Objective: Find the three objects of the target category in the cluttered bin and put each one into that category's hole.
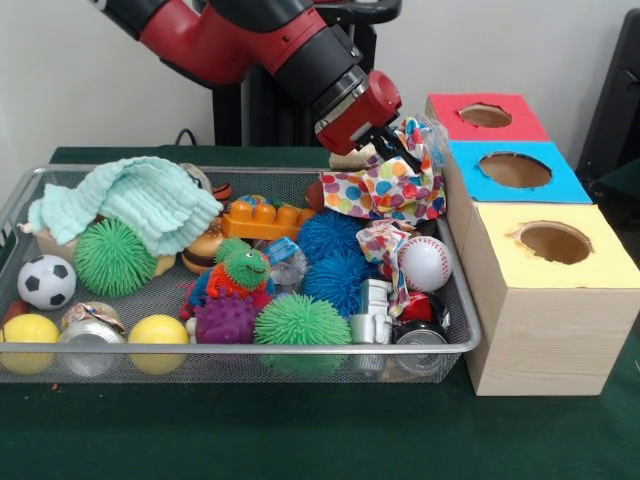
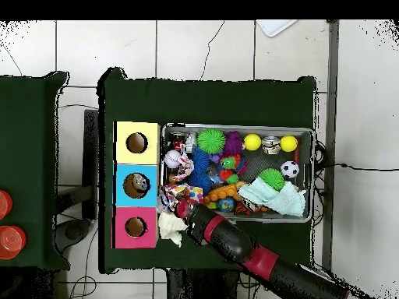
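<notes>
Cans (image 1: pixel 88 338) are seen lower left; the thin, light, crushable bottle (image 1: pixel 283 263) is best gripped mid-body; end effector (image 1: pixel 386 148) state cannot be told.

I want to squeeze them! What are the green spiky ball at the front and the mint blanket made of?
The green spiky ball looks like soft rubber: thin bendy strands all over. The mint green blanket looks like woven cotton cloth: crinkly, matte, draped in folds. Both are guesses from looks.

Green-clothed table (image 1: pixel 300 440) with wire bin (image 1: pixel 240 355) beside three-hole wooden box (image 1: pixel 545 330).
</notes>
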Controlling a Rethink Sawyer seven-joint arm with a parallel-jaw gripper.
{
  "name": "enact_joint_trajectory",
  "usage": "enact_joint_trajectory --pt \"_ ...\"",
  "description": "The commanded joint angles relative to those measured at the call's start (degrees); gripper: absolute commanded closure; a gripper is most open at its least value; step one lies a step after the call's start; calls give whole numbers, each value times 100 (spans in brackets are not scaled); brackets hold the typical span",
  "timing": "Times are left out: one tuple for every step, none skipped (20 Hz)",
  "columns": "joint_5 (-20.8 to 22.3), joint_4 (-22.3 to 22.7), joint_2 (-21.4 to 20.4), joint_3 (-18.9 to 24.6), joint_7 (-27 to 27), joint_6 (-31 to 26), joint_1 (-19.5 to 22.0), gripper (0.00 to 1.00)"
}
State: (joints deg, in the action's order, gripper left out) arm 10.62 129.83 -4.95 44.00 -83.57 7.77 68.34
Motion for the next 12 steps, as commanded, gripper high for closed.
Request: enact_joint_trajectory --pt "-472 -77 53 160 -1634 46 -171 100" --pt "-479 -73 58 157 -1648 69 -163 100" --pt "-518 -60 31 172 -1671 50 -154 100" --pt "-556 -22 -4 204 -1712 58 -148 100" --pt "-602 22 -34 261 -1771 92 -142 100" --pt "-650 53 -42 297 -1840 140 -133 100" --pt "-708 83 -40 321 -1918 214 -137 100" --pt "-776 104 -49 369 -2008 288 -120 100" --pt "-840 124 -47 422 -2083 355 -95 100" --pt "-863 122 -5 469 -2133 462 -89 100" --pt "-868 109 15 492 -2142 530 -92 100" --pt "-888 111 15 511 -2152 561 -109 100"
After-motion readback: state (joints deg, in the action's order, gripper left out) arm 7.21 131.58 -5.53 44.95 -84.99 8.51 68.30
